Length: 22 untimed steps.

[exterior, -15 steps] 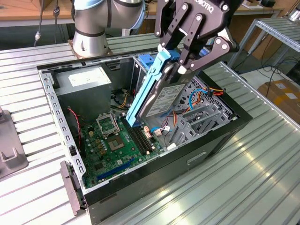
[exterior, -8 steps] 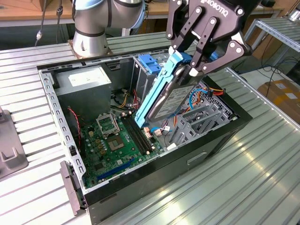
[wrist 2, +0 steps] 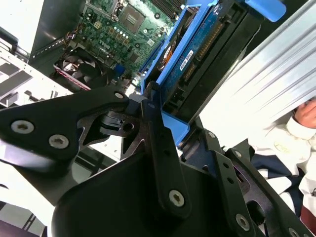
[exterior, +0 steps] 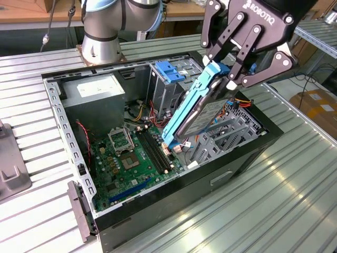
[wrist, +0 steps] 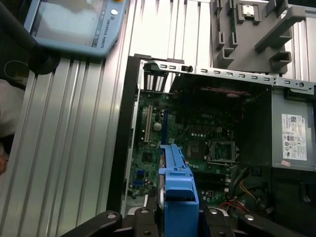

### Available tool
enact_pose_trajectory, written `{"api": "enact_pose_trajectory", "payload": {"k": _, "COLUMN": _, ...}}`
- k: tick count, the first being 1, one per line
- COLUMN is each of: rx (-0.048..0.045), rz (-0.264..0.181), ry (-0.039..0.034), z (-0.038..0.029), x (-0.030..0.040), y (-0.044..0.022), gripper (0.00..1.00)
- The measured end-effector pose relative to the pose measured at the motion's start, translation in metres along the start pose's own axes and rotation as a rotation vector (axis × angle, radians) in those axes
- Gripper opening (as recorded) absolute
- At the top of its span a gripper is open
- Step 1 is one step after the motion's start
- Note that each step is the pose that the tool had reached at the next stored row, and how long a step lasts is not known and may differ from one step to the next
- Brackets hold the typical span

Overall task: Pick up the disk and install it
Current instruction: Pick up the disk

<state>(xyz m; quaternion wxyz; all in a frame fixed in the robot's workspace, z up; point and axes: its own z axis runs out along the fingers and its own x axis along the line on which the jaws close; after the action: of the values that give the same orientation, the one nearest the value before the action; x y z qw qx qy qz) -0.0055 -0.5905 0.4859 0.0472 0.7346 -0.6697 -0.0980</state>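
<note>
**A:** Where is the disk [exterior: 202, 113] right now?

**B:** In the air over the open computer case [exterior: 184, 182], which lies on its side on the slatted desk [exterior: 279, 211]. The gripper [exterior: 227, 71] is closed on the disk's upper end, pinching across the blue side rails

**A:** Why is it tilted so steeply?

**B:** My reading is that a grip on the rails at one end leaves the rest of the disk free, so the low end can lead. That low end hangs just above the edge of the motherboard [exterior: 126, 158], beside the grey metal bay [exterior: 231, 134] on the side of the case toward the exterior view's right

**A:** Is it touching anything down there?

**B:** I cannot tell. The lower tab sits very near the board and some cables, but contact is not clear

**A:** And the other blue piece?

**B:** The light-blue bracket [exterior: 169, 71] on its grey cage stands further back, near the power supply [exterior: 97, 89] and apart from the disk. In the first wrist view the rail points down into the case, which suggests the arm is lined up over the opening and not off to one side
</note>
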Motion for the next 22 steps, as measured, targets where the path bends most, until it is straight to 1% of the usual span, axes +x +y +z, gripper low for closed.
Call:
{"api": "enact_pose_trajectory", "payload": {"k": 9, "rx": -0.0013, "rz": -0.003, "ry": -0.0174, "z": -0.0042, "x": 0.0181, "y": -0.0132, "gripper": 0.37}}
{"api": "enact_pose_trajectory", "payload": {"k": 11, "rx": -0.0013, "rz": -0.005, "ry": -0.0242, "z": -0.0054, "x": 0.0237, "y": -0.0170, "gripper": 0.37}}
{"api": "enact_pose_trajectory", "payload": {"k": 12, "rx": -0.0009, "rz": -0.003, "ry": -0.0276, "z": -0.0054, "x": 0.0247, "y": -0.0178, "gripper": 0.37}}
{"api": "enact_pose_trajectory", "payload": {"k": 16, "rx": 0.0008, "rz": 0.014, "ry": -0.0319, "z": -0.0055, "x": 0.0251, "y": -0.0195, "gripper": 0.37}}
{"api": "enact_pose_trajectory", "payload": {"k": 19, "rx": 0.0035, "rz": 0.041, "ry": -0.0372, "z": -0.0054, "x": 0.0252, "y": -0.0199, "gripper": 0.37}}
{"api": "enact_pose_trajectory", "payload": {"k": 20, "rx": 0.0045, "rz": 0.053, "ry": -0.0380, "z": -0.0055, "x": 0.0251, "y": -0.0200, "gripper": 0.37}}
{"api": "enact_pose_trajectory", "payload": {"k": 22, "rx": 0.0048, "rz": 0.057, "ry": -0.0385, "z": -0.0055, "x": 0.0251, "y": -0.0202, "gripper": 0.37}}
